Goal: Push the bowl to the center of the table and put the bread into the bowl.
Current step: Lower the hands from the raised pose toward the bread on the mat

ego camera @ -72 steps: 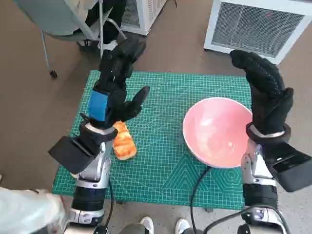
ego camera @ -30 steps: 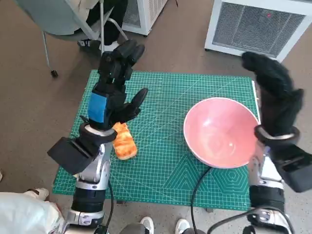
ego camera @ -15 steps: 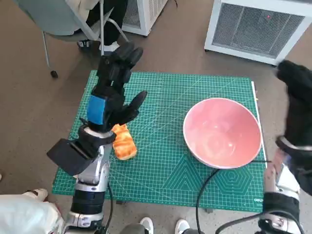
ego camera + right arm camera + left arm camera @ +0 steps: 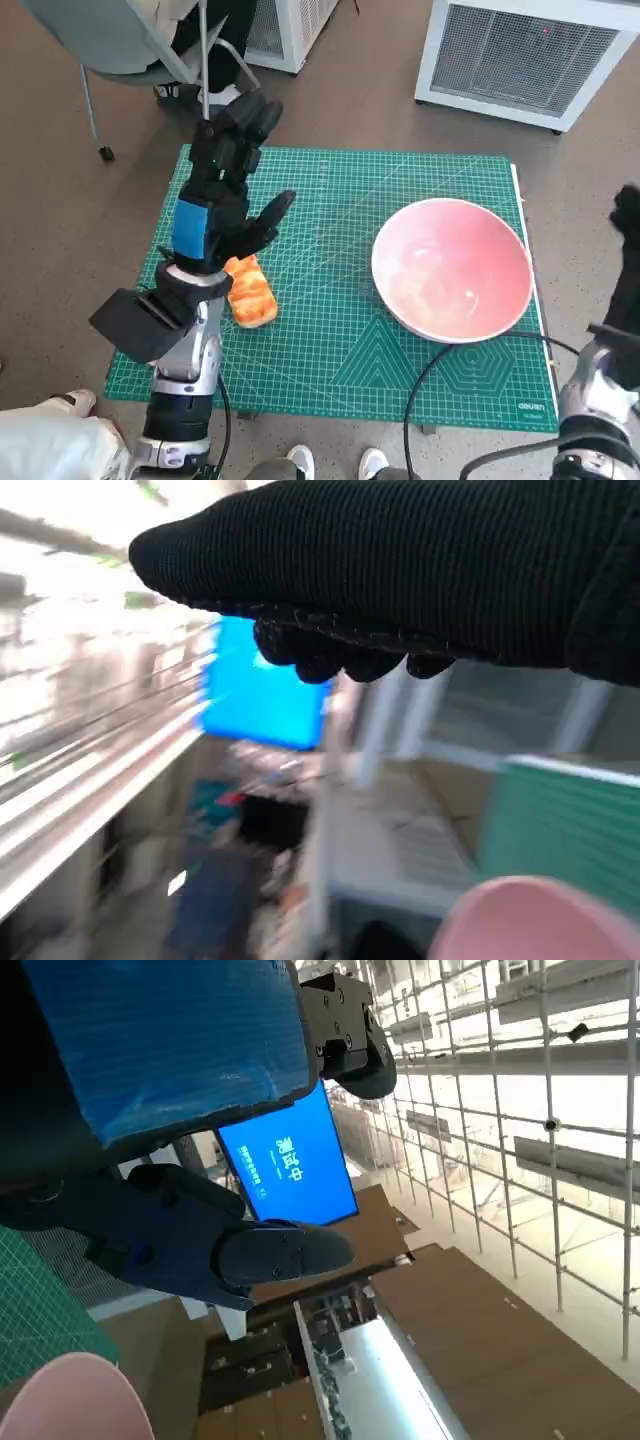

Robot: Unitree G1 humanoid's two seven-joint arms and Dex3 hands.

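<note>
Two robot hands in play, and neither has hold of anything. The left robot hand (image 4: 222, 190), black with blue tape across its back, is raised over the left side of the green gridded cutting mat (image 4: 330, 330) that covers the table, fingers spread apart and empty. The orange-brown piece of bread (image 4: 250, 293) lies on the mat right below that wrist, partly hidden by it, not touched as far as I can see.

The round pink bowl (image 4: 452, 268) sits on the right half of the mat, closer to the right edge than to the middle, with nothing in it. A black cable (image 4: 425, 375) runs from the front edge of the table up to just beside the bowl's near rim.

The right robot hand (image 4: 629, 215), the one in the black knitted glove, is way out at the right edge of the head view, off the table and well apart from the bowl. Its wrist camera is blurry, but the gloved fingers (image 4: 340, 655) look loosely extended with nothing in them.

A white grilled box (image 4: 520, 55) stands on the floor beyond the table, and a grey chair (image 4: 110, 45) with a person's legs beside it sits at the far left.
</note>
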